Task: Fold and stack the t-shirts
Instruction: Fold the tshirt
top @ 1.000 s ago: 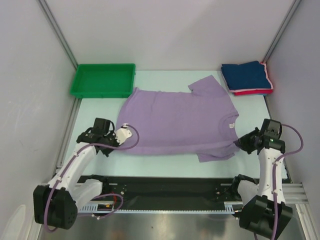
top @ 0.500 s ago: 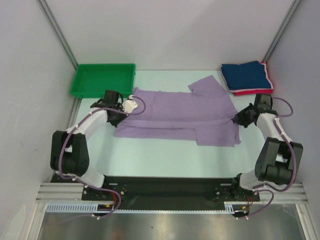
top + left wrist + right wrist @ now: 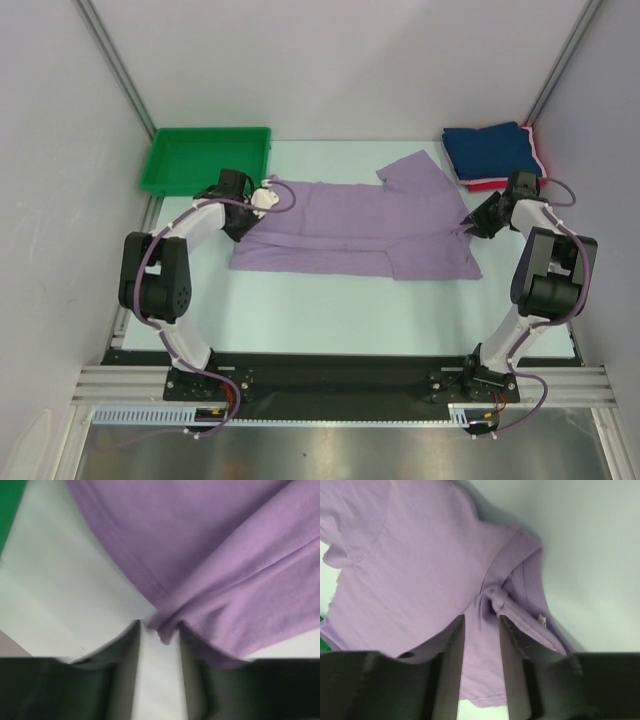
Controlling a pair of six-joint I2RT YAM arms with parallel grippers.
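The pale lavender t-shirt (image 3: pixel 350 225) lies mid-table, its near part folded over to about the middle in a long band. My left gripper (image 3: pixel 262 196) is low at the shirt's left edge, about midway. In the left wrist view the jaws (image 3: pixel 160 627) stand slightly open, with a small tip of the shirt (image 3: pixel 210 555) between the fingertips. My right gripper (image 3: pixel 470 226) is at the band's right end, by the collar. Its jaws (image 3: pixel 482 617) stand slightly open over the shirt (image 3: pixel 420 570), with a bunched knot of cloth just past the tips. The folded navy blue shirt (image 3: pixel 495 150) lies on the pink-red one (image 3: pixel 500 184) at the back right.
A green plastic tray (image 3: pixel 210 131) stands at the back left, close to my left gripper. Grey walls and slanted metal posts close in the table on the left, right and back. The black rail with the arm bases runs along the near edge.
Both grippers have carried the shirt's near edge away from the bases and over to about the shirt's middle, folding only the near part. They now sit lower at the left and right edges, about midway.
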